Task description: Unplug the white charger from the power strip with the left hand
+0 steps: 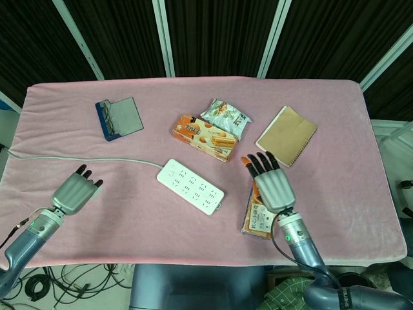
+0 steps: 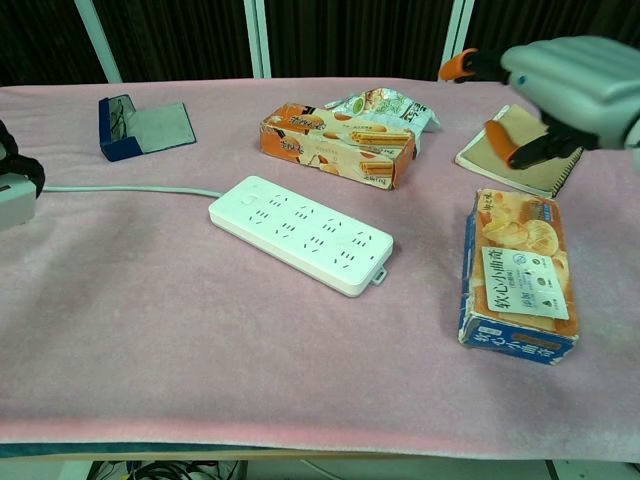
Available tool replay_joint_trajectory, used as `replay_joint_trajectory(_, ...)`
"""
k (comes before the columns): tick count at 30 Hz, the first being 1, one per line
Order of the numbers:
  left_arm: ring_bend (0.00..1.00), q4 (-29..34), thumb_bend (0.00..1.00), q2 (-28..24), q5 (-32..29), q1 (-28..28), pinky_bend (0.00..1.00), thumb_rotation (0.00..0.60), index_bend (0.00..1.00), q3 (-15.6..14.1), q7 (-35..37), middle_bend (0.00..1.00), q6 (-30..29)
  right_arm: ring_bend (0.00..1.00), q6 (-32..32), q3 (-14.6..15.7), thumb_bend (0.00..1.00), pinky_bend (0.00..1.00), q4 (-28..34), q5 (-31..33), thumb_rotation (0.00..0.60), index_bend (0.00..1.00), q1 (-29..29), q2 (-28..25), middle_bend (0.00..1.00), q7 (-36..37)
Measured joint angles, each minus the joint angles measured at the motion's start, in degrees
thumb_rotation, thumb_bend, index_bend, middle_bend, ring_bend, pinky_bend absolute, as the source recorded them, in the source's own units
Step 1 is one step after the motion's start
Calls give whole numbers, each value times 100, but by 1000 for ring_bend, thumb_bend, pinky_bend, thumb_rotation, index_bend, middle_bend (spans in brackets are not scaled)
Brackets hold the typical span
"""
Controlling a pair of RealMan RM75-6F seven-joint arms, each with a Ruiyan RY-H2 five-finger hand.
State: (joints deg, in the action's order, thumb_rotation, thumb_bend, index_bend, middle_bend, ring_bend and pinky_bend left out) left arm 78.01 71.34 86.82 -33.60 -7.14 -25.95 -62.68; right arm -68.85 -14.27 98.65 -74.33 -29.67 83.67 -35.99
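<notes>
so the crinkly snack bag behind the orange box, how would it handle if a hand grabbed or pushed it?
The snack bag looks puffed and creased, so it is probably light and would crumple under the fingers. Its glossy film may be slippery. It leans against the orange box, so a push would likely slide it, not roll it.
</notes>
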Motion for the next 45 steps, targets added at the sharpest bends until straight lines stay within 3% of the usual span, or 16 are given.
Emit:
replay_joint_trajectory(1,232,-25,501,41,20,2,197,600,529,-4,-34,550,37,109,-25,1,604,109,7,-7,600,137,46,-121,128,99)
replay_joint_trajectory(4,60,-36,267,104,25,-3,43,600,294,23,-113,290,100,96,-81,7,550,97,-10,-8,600,127,185,-444,122,461)
replay_joint_trajectory(6,3,-12,157,117,-25,1,0,600,237,52,-178,193,130,82,-110,23,471,92,-76,4,600,111,281,-626,109,697)
replay_joint_trajectory(12,0,327,87,31,-575,25,0,600,197,176,-793,119,371,56,-190,94,246,89,-397,5,600,59,443,-850,59,1016)
replay_joint_trajectory(15,0,655,39,-76,-751,52,0,600,188,277,-1129,109,328,52,-299,91,195,88,-673,-43,600,39,471,-884,48,1021)
replay_joint_trajectory(21,0,1311,69,-469,-878,191,0,600,187,455,-1204,118,-67,51,-486,-22,187,86,-1136,82,600,30,615,-1072,47,1417)
replay_joint_trajectory(28,0,1757,97,-880,-638,649,0,600,180,541,-940,117,-1128,52,-827,23,187,86,-1296,73,600,20,1138,-1724,47,2273)
replay_joint_trajectory(36,0,1934,97,-1125,-405,1791,0,600,95,364,-48,84,-2497,52,-1480,467,186,86,-1302,-175,600,5,2096,-2357,45,3277)
replay_joint_trajectory(45,0,1896,97,-731,-573,2893,0,600,82,312,971,66,-3631,52,-2377,1167,186,85,-631,-1112,600,2,2817,-2310,38,3229)
